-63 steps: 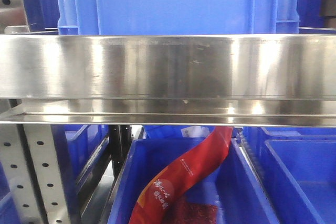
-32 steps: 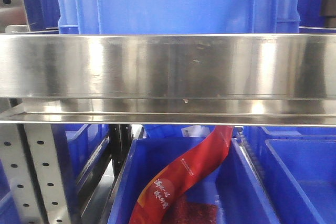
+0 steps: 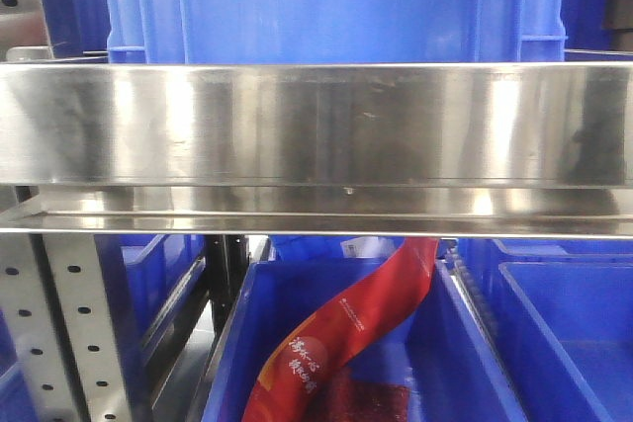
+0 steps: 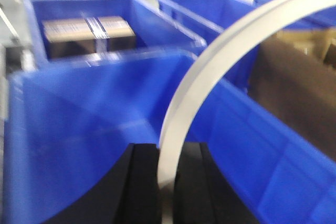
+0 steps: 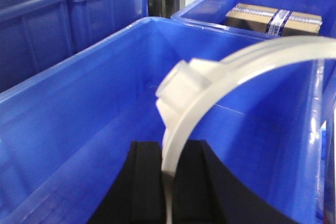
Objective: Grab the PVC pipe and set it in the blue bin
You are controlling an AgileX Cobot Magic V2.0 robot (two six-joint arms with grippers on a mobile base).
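Left tool [image 4: 167, 182] and right tool [image 5: 167, 182] are clamping bent white PVC pipe [image 4: 215, 59] over blue plastic bin [image 4: 79, 124]; uneven release may fling it.

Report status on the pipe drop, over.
Left gripper shut on PVC pipe. Right gripper shut on same pipe. Pipe over blue bin, not yet released. Nothing seen blocking the drop.
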